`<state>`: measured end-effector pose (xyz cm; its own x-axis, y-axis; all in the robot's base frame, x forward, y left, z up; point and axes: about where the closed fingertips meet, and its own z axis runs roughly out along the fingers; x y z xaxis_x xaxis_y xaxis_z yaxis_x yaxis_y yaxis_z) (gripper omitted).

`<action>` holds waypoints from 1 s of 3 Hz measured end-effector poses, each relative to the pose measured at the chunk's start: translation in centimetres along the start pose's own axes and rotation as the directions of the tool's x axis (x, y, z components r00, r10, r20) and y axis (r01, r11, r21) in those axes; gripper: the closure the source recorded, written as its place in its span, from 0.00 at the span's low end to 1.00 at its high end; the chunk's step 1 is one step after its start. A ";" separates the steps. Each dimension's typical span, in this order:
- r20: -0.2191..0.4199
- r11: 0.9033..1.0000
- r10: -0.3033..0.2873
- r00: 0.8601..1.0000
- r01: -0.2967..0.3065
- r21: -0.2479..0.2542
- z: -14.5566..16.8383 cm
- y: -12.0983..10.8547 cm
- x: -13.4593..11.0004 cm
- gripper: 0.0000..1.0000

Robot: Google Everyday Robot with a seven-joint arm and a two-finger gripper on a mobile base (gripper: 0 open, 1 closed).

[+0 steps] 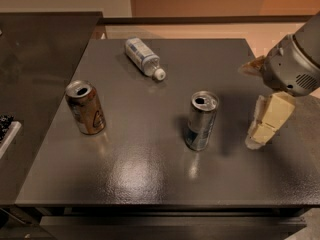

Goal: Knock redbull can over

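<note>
The redbull can (201, 120) is slim, silver and blue, and stands upright a little right of the middle of the dark table (150, 174). My gripper (257, 139) hangs from the grey arm at the right edge of the view. It is low over the table, to the right of the can. A gap of roughly one can width separates it from the can, and it touches nothing.
A wider orange-brown can (86, 107) stands upright on the left of the table. A clear plastic bottle with a white cap (144, 57) lies on its side at the back. A dark counter (35, 59) adjoins the table on the left.
</note>
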<state>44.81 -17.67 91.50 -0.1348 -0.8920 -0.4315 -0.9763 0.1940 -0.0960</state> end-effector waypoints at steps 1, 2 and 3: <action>0.111 0.998 -0.011 0.994 0.017 -0.054 2.1 1.5 -1.0 0.00; 0.216 0.995 -0.022 0.976 0.043 -0.093 3.4 2.6 -2.1 0.00; 0.308 0.991 -0.027 0.951 0.065 -0.114 4.4 3.1 -3.4 0.00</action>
<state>43.04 -12.24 88.69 -0.0497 -0.7278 -0.6840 -0.9959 0.0880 -0.0213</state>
